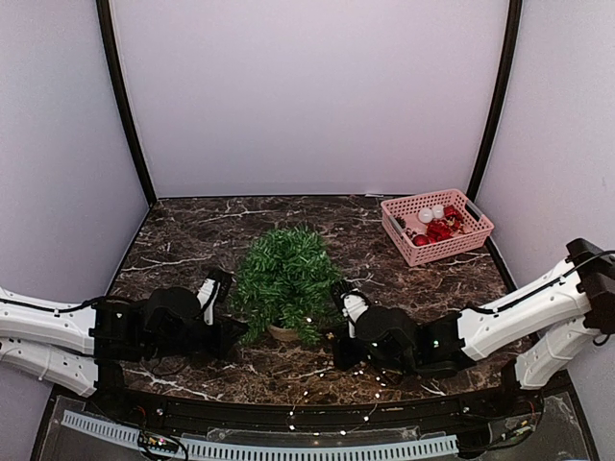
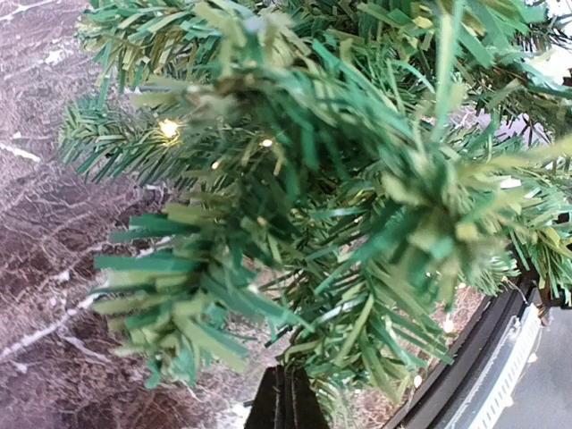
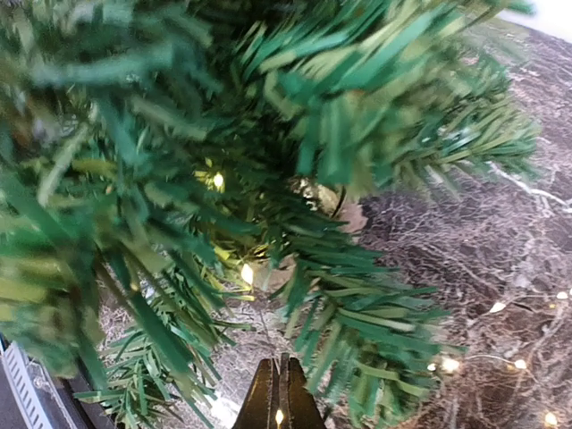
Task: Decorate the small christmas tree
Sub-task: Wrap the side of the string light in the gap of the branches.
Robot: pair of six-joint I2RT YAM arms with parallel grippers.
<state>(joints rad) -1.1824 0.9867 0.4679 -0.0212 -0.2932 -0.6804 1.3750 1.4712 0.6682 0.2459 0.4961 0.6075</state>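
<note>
The small christmas tree (image 1: 285, 279), bushy dark green with tiny white lights, stands in a tan base at the table's middle front. My left gripper (image 1: 221, 280) lies low at the tree's left side and my right gripper (image 1: 340, 291) at its right side, both tips close to the lower branches. In the left wrist view the tree's branches (image 2: 340, 179) fill the frame above the left gripper (image 2: 286, 393), whose dark fingers are pressed together. The right gripper (image 3: 280, 384) is likewise shut under the branches (image 3: 223, 134), with a tiny light glowing at the seam between its fingers.
A pink plastic basket (image 1: 473, 233) holding red and white ornaments stands at the back right. A loose string of small lights (image 1: 327, 408) trails from the tree over the front edge; its bulbs (image 3: 500, 357) lie on the dark marble table (image 1: 192, 230). White walls enclose the table.
</note>
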